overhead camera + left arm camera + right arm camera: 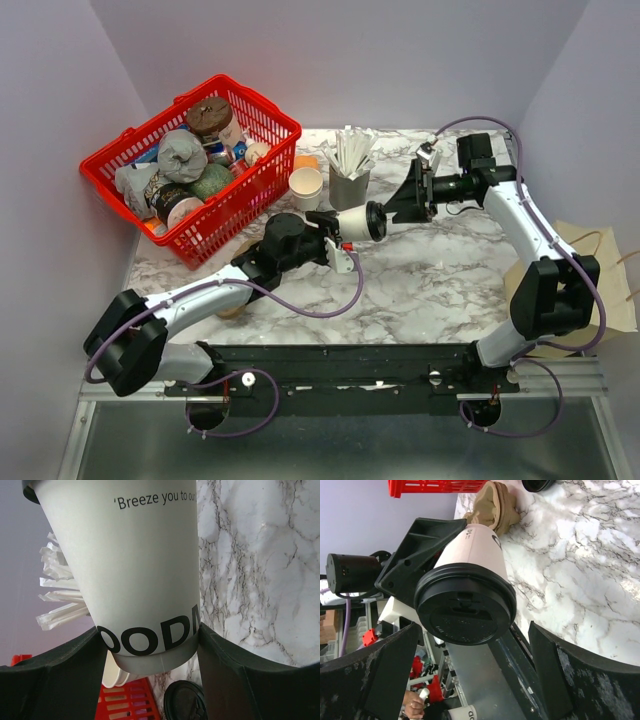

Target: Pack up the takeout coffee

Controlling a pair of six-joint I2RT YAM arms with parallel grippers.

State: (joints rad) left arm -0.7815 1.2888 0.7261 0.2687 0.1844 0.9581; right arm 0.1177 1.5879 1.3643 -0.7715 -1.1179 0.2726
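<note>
Left gripper (338, 238) clamps takeout coffee (356, 225) near base. Right gripper (398, 200) spread wide, just beside lid (376, 222). Coffee axis horizontal, lid toward 3 o'clock.

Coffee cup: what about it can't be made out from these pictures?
Contents, all views: the lid closes the cup.
Print, left wrist view: the slogan runs out of sight round the cup; the left fingers cover the big letters' ends.
Lid, left wrist view: nearly all cut off by the top edge.
Print, top view: too small to read.

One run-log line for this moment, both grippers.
left gripper: shut on takeout coffee, cup sideways | right gripper: open, facing black lid | packed: no
</note>
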